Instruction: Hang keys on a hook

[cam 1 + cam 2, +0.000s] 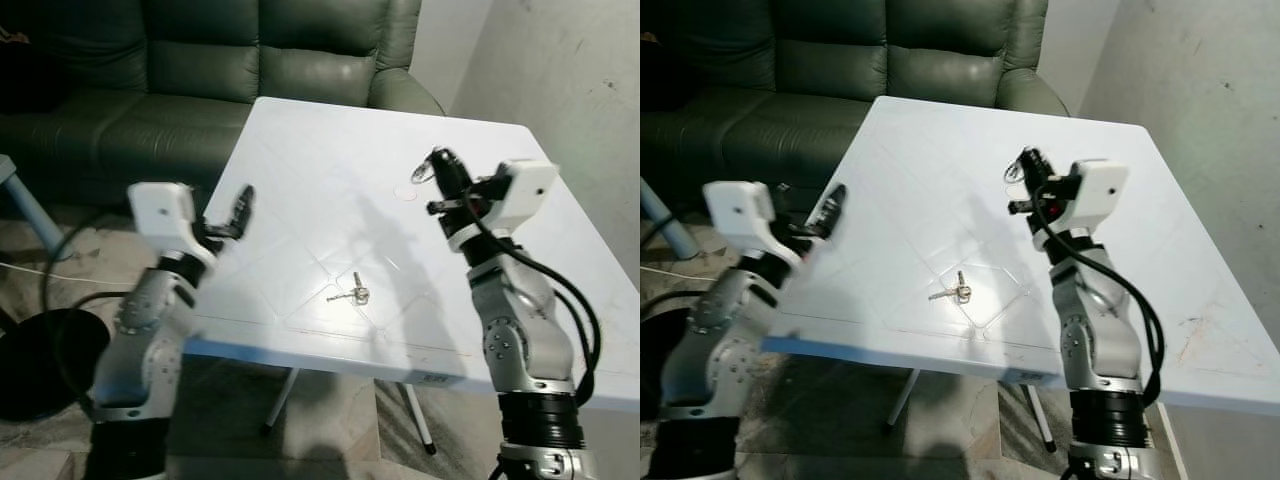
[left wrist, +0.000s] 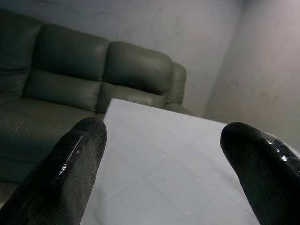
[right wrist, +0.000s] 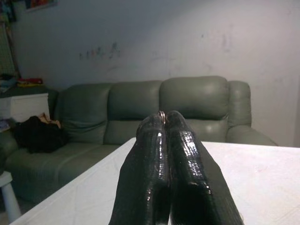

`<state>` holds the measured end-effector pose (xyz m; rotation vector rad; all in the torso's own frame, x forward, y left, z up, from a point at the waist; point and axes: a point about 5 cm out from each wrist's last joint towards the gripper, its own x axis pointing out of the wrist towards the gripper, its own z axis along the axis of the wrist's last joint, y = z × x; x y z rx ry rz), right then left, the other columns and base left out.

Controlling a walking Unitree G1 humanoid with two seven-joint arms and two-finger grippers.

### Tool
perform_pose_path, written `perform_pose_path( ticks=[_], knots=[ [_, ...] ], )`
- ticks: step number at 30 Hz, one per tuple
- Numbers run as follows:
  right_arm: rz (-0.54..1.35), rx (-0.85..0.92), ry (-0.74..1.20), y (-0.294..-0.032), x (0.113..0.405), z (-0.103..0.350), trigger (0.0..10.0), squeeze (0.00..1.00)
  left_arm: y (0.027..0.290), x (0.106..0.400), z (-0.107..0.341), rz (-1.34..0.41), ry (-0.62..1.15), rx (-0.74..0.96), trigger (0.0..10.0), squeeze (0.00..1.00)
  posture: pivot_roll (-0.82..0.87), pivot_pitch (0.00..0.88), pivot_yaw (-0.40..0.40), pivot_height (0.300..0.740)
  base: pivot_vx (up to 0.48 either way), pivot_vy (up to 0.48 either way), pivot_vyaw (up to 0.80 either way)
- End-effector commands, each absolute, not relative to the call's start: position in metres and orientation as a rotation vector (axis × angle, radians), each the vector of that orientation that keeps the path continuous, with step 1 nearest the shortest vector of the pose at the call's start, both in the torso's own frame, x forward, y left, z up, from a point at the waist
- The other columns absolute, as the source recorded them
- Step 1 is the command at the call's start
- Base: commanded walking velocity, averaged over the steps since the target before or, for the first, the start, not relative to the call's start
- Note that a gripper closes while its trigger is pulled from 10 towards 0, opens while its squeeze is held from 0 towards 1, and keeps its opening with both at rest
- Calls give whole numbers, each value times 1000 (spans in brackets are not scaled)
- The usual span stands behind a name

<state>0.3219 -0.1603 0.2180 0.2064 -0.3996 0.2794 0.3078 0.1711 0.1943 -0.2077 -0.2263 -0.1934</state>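
A small bunch of silver metal keys on a ring lies flat on the white square plastic table, near its front edge and roughly midway between the two arms. The right gripper is raised above the table with its two black fingers pressed together; a thin wire ring is pinched at the tips, also visible as a small loop in the left eye view. The left gripper hovers at the table's left edge with its fingers spread apart and empty. The keys are judged light, rigid and slippery, and flat against the surface, so the loop or a raised key edge offers the best hold. A dark green leather sofa stands behind the table.
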Motion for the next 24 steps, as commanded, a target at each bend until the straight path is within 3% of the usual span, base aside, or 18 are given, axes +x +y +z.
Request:
perform_pose_path(
  ticks=[1, 16, 21, 24],
  knots=[
    [264, 215, -415, -166, 316, 218, 10000, 0, 170, 305, 190, -197, -215, -245, 10000, 0, 41, 0, -81, 732, 0, 0, 0],
    [206, 131, -189, -167, 293, 144, 10000, 0, 166, 288, 133, -168, -99, -339, 10000, 0, 29, 0, -78, 732, 0, 0, 0],
    [196, 113, -168, -169, 297, 143, 10000, 0, 168, 290, 131, -169, -99, -315, 10000, 0, 24, 0, -75, 732, 0, 0, 0],
    [178, 92, -156, -170, 301, 142, 10000, 0, 172, 296, 131, -145, -94, -300, 10000, 0, 21, 0, -73, 732, 0, 0, -715]
  ],
)
